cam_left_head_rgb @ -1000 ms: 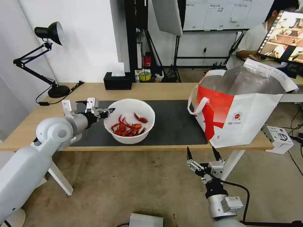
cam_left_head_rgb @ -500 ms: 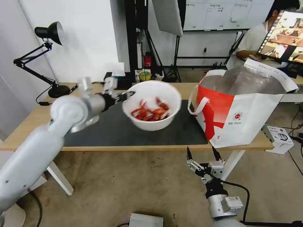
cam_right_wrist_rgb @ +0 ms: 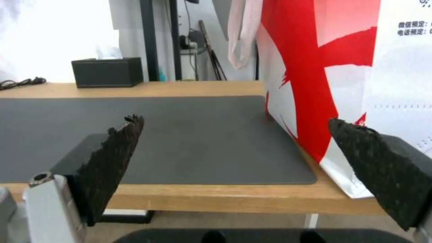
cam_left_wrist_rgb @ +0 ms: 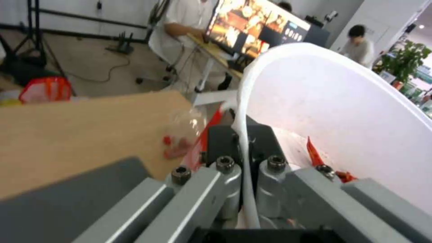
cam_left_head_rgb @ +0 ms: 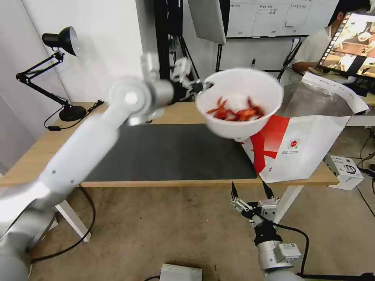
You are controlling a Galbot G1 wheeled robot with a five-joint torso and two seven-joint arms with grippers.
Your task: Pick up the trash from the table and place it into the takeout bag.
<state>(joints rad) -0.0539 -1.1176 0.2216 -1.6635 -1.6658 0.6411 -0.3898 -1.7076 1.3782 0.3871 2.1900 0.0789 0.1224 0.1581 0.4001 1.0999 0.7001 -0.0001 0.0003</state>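
- hanging low in the lower right of the head view, in front of the bench edge, the right pincer (cam_left_head_rgb: 250,188) points upward with its two black fingers spread wide apart and nothing between them.
- stretching across the middle of the frame, the bench (cam_left_head_rgb: 187,112) carries a dark grey mat (cam_left_head_rgb: 172,154) with nothing lying on it.
- standing at the right end of the bench, partly overhanging the mat's right edge, the takeout bag (cam_left_head_rgb: 308,144) is open at the top, its silver lining showing.
- reaching from the lower left up to the upper centre of the head view, the left arm holds the left pincer (cam_left_head_rgb: 201,86) above the bench, clamped on the rim of the white bowl (cam_left_head_rgb: 239,102); in the left wrist view the thin rim passes between the two fingers.
- lifted clear of the bench, the bowl hangs in the upper centre, overlapping the bag's left top edge, with red crayfish shells (cam_left_head_rgb: 236,112) inside.
- resting at the far left of the bench is a black desk lamp (cam_left_head_rgb: 58,70).
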